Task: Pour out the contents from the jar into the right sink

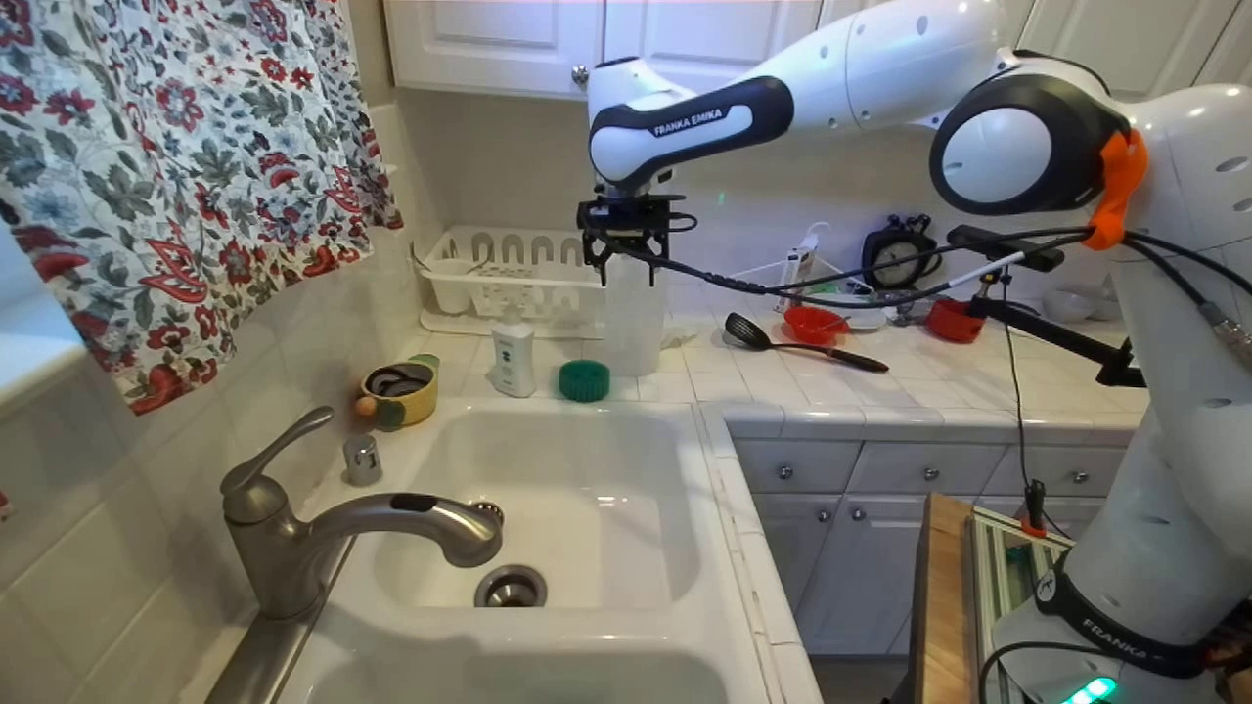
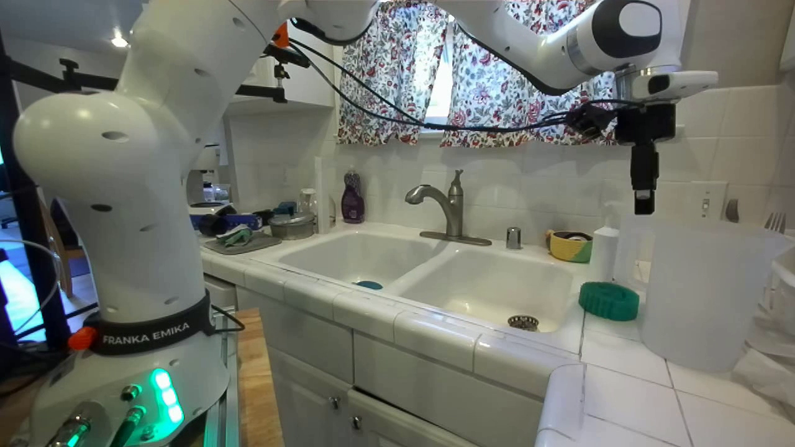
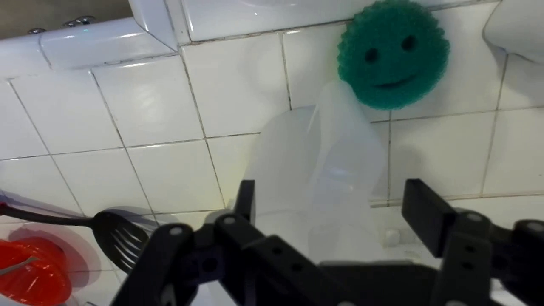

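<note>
Jar [image 2: 695, 298] stands upright on the bench [image 2: 640, 397], right of the right sink [image 2: 497, 279] in an exterior view. Tool [image 3: 329, 199] is released and points down above the jar; in the wrist view, jaws stand left and right of its apparent handle [image 3: 346, 161]. Judged next move: straight descent, parallel to the jar's vertical axis, then clench.

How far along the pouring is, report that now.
Done: the end effector is at the top of the jar.
In hand: a grasp that looks lined up but not yet made; the jaws stand open and the jar rests upright on the counter.
Left, most likely: gripping, lifting and tipping the jar over the right sink. Whether anything is inside, I can't tell.
</note>
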{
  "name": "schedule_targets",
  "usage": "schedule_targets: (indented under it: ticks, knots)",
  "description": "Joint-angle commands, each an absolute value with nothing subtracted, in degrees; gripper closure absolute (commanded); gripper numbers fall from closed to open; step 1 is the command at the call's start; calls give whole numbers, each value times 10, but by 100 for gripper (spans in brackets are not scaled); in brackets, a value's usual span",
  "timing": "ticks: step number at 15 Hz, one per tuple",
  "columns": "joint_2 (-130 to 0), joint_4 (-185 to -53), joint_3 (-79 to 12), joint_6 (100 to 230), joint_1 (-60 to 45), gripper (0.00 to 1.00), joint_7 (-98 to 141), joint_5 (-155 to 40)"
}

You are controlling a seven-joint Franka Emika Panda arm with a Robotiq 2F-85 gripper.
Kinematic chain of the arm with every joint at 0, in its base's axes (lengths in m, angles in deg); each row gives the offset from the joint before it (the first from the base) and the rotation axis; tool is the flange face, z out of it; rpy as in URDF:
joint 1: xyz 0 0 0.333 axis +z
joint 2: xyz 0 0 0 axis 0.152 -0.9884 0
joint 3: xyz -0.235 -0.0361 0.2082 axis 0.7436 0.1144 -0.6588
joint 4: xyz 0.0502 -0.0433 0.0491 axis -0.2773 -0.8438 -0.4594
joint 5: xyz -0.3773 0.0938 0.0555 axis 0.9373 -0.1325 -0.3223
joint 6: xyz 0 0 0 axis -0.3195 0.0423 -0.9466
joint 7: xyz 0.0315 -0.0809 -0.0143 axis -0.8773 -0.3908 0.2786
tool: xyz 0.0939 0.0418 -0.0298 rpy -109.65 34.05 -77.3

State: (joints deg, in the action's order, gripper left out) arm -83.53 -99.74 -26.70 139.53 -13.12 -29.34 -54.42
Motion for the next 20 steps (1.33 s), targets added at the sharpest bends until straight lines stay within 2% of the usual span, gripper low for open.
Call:
schedule_targets:
  ticks: [1,4,7,16,20]
  knots:
    - [-770,-1042,-277,1309,-131,0,-234,-555]
    - [-729,-1036,-271,1205,-133,0,-195,-543]
    - [-681,-1041,-274,1165,-134,0,-99,-512]
    - [-625,-1053,-283,1211,-132,0,165,-487]
    - [-642,-1030,-275,1199,-130,0,153,-498]
